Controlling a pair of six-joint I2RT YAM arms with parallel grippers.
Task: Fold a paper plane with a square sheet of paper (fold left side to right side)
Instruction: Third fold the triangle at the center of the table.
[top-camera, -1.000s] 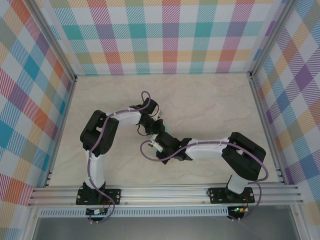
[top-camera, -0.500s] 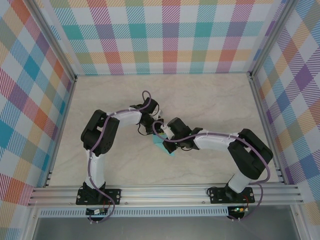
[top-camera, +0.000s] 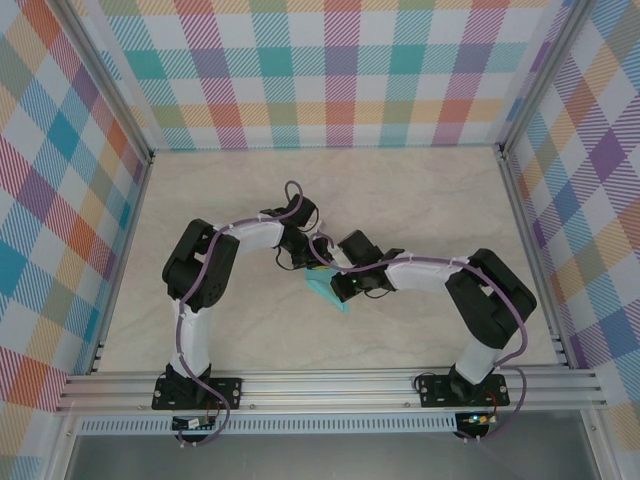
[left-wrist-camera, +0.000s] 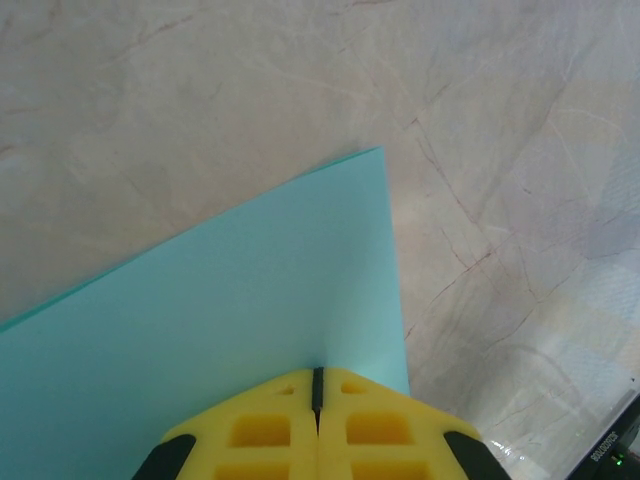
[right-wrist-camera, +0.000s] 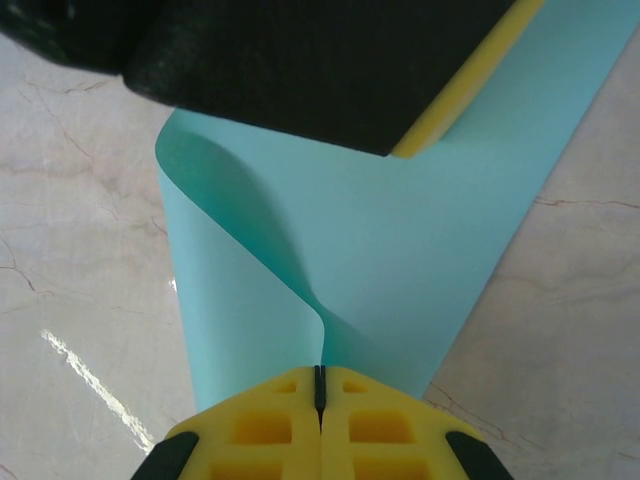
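Left wrist: left hand (left-wrist-camera: 318, 385) seemingly presses down on paper plane (left-wrist-camera: 250, 290), table (left-wrist-camera: 200, 90) beyond.

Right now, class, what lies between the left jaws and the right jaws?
The paper, bowed into a loose curl between them; the right wrist view shows it.

Got the white-and-black left arm (top-camera: 200, 265) and matching right arm (top-camera: 430, 272) both elbowed inward, wrists nearly meeting in the middle. Seeing the left tool (left-wrist-camera: 318, 385), a yellow-padded two-finger clamp, shut and pressed down on the thin turquoise paper plane (left-wrist-camera: 250, 300). As for the right tool (right-wrist-camera: 319, 385): clamped on a curled fold, pads flush together. Sitting tip to tip, just beside each other.
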